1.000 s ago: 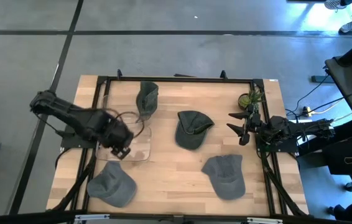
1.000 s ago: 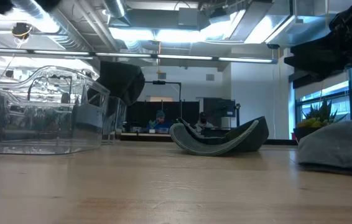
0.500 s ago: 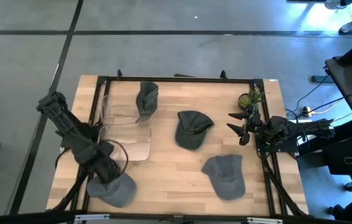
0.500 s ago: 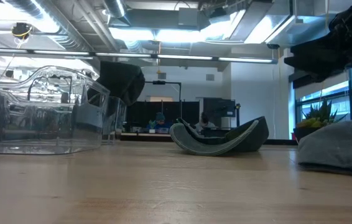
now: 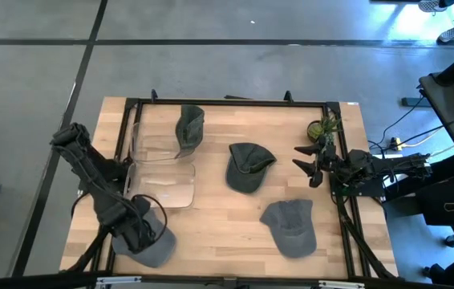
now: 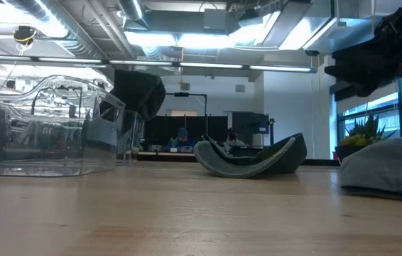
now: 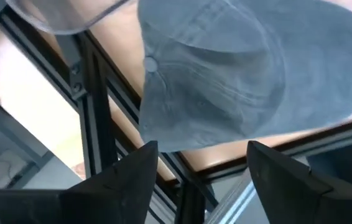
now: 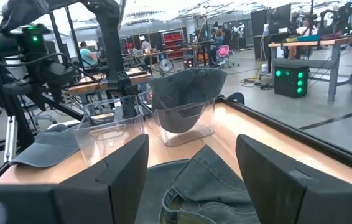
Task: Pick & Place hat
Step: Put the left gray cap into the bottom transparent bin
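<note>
Now the left gripper [image 7: 194, 177] hangs right above the blue hat [image 7: 238, 74], jaws spread wide, hat straight ahead.

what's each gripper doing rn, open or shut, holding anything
Left gripper: open, empty, over the grey cap at the table's near-left corner.
Right gripper: open, empty, waiting at the table's right edge.

No text, label, brand, number or sign can be read in any of the four views. The caps, the clear bin, the wooden table and its black frame carry no legible marking; any lettering on the distant room equipment may exist but is too small to make out.
</note>
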Controlling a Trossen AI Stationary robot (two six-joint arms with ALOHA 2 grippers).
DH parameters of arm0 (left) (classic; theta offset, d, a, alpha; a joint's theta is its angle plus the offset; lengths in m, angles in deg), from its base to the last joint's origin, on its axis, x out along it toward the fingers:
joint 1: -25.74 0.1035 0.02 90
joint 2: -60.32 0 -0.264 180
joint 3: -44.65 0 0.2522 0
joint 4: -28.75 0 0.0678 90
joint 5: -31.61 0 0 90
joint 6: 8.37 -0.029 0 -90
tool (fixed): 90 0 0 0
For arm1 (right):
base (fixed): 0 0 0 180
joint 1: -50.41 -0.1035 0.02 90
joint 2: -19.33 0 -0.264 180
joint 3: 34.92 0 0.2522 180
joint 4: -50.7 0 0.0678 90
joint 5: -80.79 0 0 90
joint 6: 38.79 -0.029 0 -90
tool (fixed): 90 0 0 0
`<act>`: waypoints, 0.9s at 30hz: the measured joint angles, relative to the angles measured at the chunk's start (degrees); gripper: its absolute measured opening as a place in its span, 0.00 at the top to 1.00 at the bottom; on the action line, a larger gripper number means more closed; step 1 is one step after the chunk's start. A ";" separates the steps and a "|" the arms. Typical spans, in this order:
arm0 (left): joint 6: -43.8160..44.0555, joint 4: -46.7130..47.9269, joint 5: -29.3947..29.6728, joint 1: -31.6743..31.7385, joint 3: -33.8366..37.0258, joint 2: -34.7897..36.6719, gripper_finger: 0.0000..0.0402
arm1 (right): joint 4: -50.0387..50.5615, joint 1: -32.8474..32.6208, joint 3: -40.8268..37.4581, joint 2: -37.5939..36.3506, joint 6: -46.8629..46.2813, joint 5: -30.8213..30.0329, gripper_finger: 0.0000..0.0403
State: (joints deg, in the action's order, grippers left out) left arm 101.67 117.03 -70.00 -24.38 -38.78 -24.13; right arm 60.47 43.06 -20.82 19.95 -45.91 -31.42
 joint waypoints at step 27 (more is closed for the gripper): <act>-16.52 -8.57 0.44 -6.52 0.09 -10.77 0.34 | 0.26 -0.02 0.02 0.02 -3.41 2.93 0.40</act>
State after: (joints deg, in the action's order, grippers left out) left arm 85.15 108.47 -69.56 -30.90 -38.70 -34.90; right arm 60.73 43.04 -20.80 19.98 -49.32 -28.48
